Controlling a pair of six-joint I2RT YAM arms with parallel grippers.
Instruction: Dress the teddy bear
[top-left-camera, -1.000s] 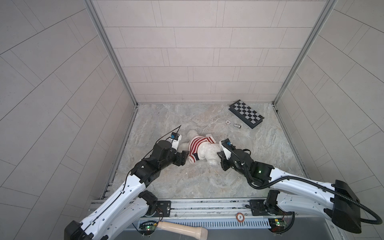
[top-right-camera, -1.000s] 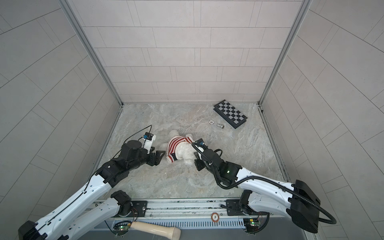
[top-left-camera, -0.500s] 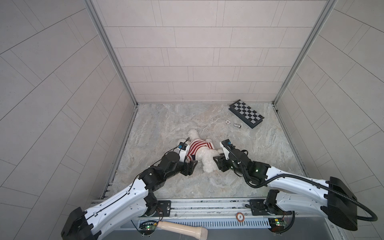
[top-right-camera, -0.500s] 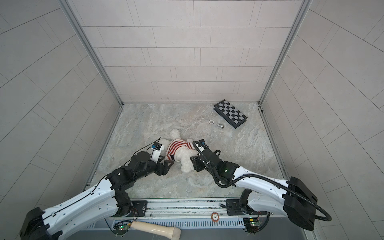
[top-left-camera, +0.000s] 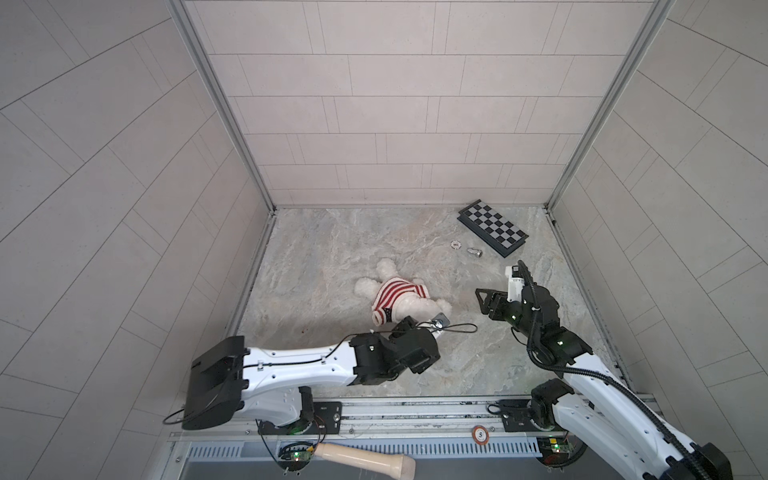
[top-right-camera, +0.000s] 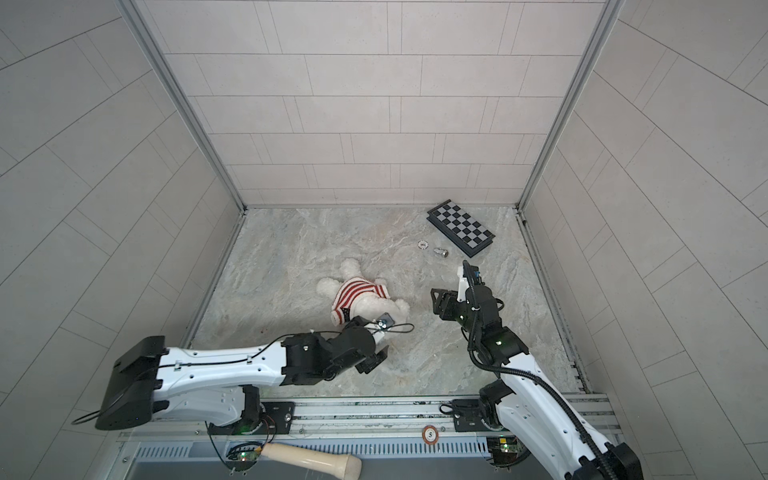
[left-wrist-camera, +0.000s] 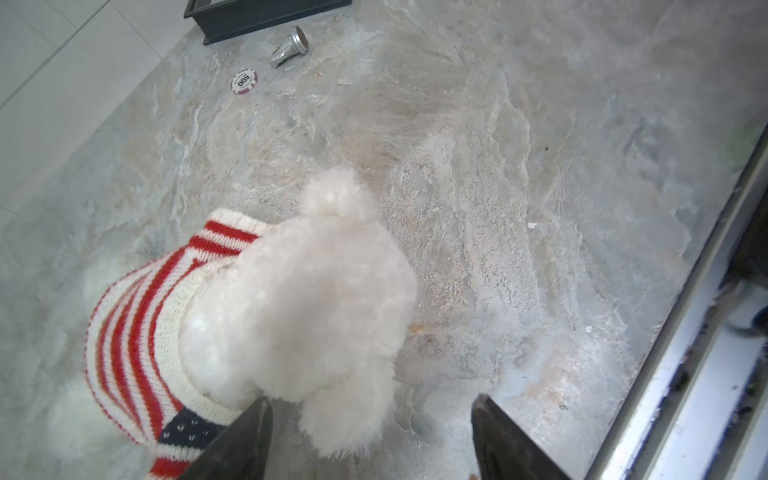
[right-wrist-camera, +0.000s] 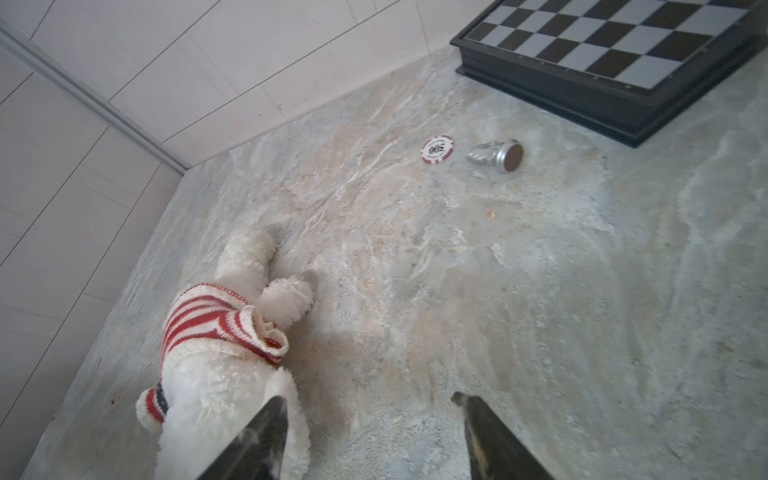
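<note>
Left fingers (left-wrist-camera: 245, 444) tapered beside fluffy teddy bear (left-wrist-camera: 311, 291)

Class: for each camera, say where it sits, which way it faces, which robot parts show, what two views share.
Top views: overhead at the front, looking down at the table; left arm, right arm show.
Left wrist: on the left arm, facing the teddy bear; open left claw tips show.
Right wrist: on the right arm, facing teddy bear and chessboard; open right claw tips show.
Shared: poker chip, in both wrist views.
</note>
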